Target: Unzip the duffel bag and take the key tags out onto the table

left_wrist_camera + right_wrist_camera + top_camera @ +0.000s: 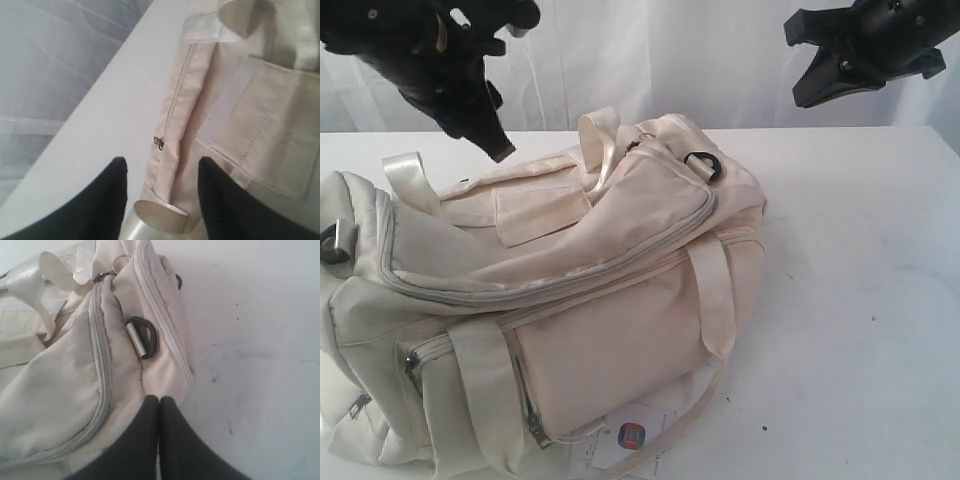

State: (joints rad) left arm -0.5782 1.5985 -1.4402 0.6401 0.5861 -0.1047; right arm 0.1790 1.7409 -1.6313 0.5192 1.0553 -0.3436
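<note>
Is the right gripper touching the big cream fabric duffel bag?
Apart. The exterior view shows the right gripper up in the air beside the cream fabric duffel bag, with white backdrop between them.

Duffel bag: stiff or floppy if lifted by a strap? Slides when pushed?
Likely floppy: the duffel bag sags and creases, so lifting would probably deform it. The strap looks shiny, possibly slippery. On the smooth table it may slide rather than tip.

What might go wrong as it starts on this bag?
The soft duffel bag may slide or bunch when its grey zipper is tugged, since neither gripper holds it. The shiny straps lie by the zipper's end and could snag. The right gripper is shut, so it must open first.
</note>
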